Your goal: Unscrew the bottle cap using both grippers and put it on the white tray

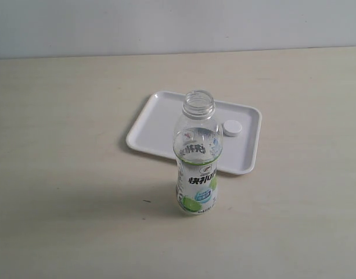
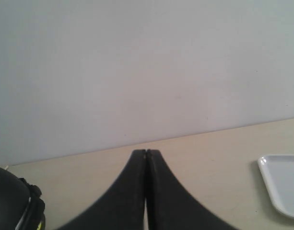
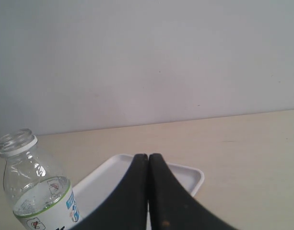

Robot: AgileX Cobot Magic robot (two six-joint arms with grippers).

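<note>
your clear plastic drink bottle with the white-and-green label (image 1: pixel 196 154) stands upright just below the centre of the exterior frame, on the pale wooden table (image 1: pixel 61 192). its threaded neck is open, with the cap off. the bottle's upper half overlaps the near edge of the flat white rectangular tray (image 1: pixel 160 116) behind it in that view, while its base rests on the table in front of the tray.

the small round white screw cap (image 1: pixel 232 128) lies inside the tray, toward its right half, just right of the bottle's shoulder in the exterior picture and apart from the bottle.

your left gripper (image 2: pixel 146 152) has its two black fingers pressed together tip to tip. it reaches out high over bare table toward the pale wall (image 2: pixel 137 62), with a corner of the tray at the edge of its view and a black rounded part with a yellow mark (image 2: pixel 12 203) beside it.

your right gripper (image 3: pixel 147 155) is likewise closed, finger against finger. it points over the tray toward the wall, and the open bottle stands off to one side of it, not touching.
</note>
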